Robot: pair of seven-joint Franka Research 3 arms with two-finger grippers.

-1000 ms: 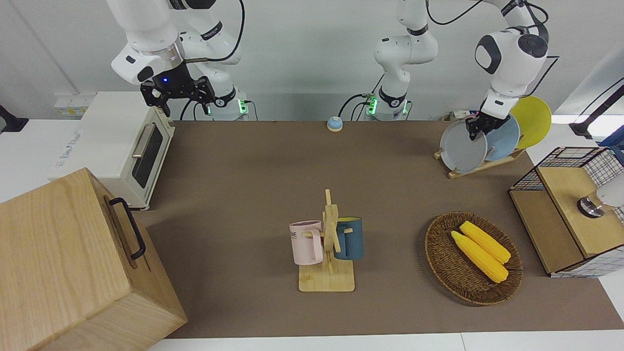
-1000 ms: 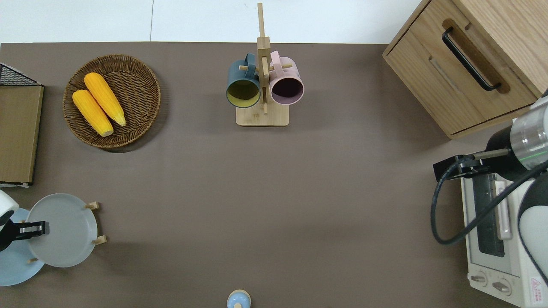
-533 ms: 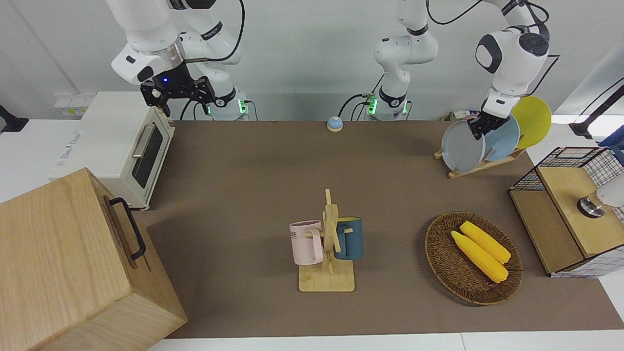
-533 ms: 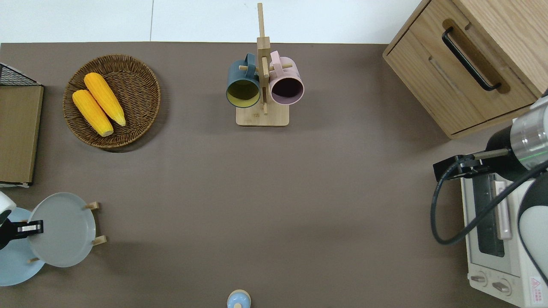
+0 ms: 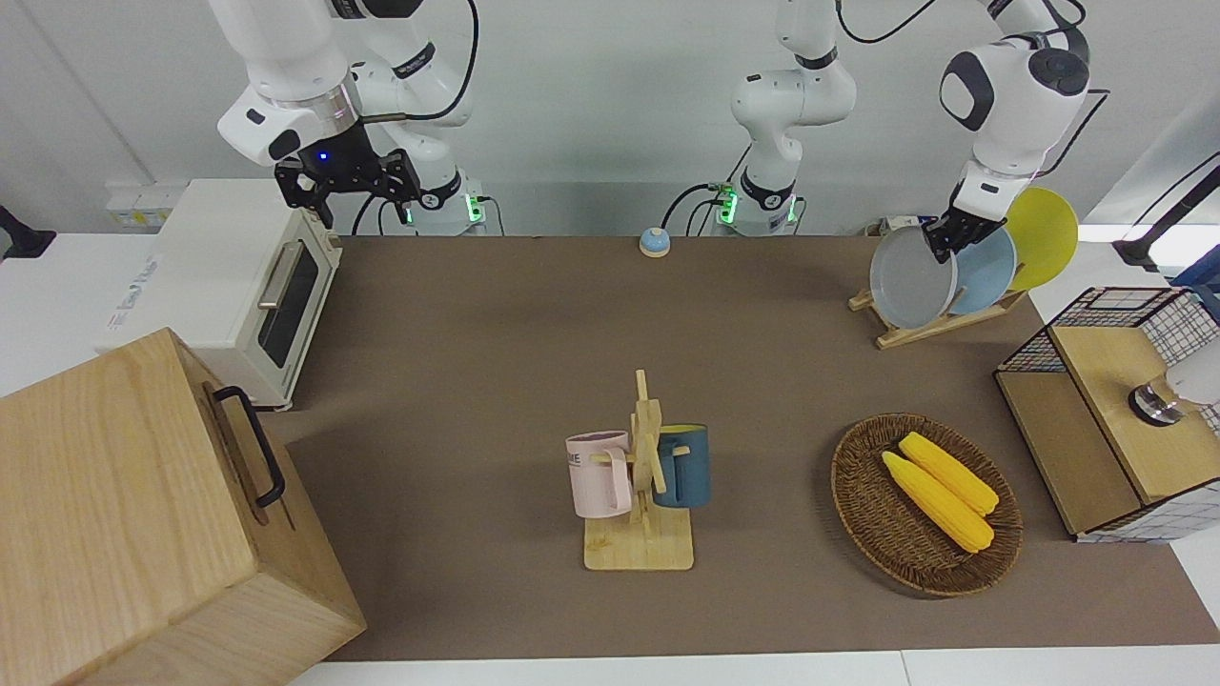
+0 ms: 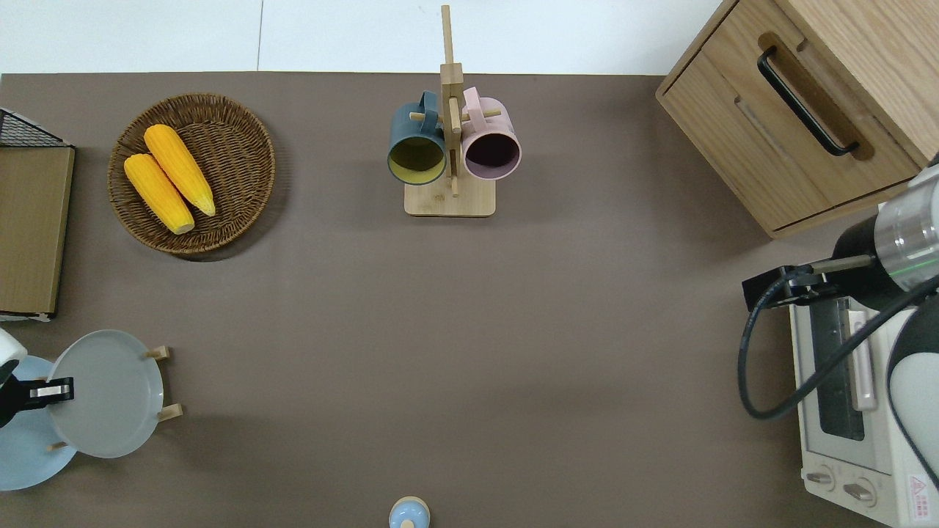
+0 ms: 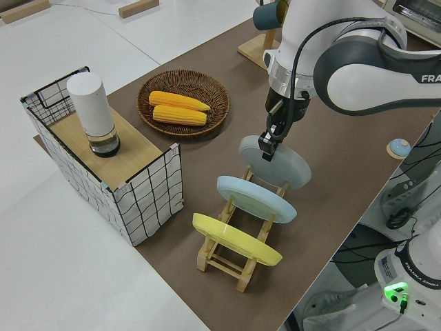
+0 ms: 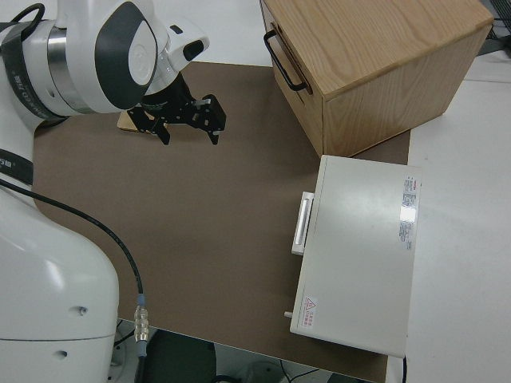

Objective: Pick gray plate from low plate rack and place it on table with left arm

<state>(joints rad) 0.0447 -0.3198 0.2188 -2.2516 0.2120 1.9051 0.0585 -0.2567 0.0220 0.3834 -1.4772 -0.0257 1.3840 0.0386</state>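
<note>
At the right edge of the front view, the gray plate (image 5: 912, 281) is pinched by its upper rim in the left gripper (image 5: 944, 238) and stands tilted over the end of the low plate rack (image 5: 929, 327) that points toward the middle of the table (image 5: 534, 333). In the left side view the plate is seen raised off the slats, its lower edge still between the pegs – whether it touches them cannot be told. The light blue plate (image 7: 256, 198) and the yellow plate (image 7: 236, 238) lean in the slots next to it, toward the left arm's end of the table.

In the overhead view the plate (image 6: 105, 393) sits at the lower left of the frame, with the black fingers (image 6: 44, 391) closed over its edge and two rack pegs showing just beside it.

The right arm is parked, its gripper (image 8: 186, 121) spread – visible at the upper left of the right side view.

A wicker basket (image 5: 863, 519) holding two corn cobs (image 5: 939, 488) lies at the lower right of the front view, well apart from the rack
</note>
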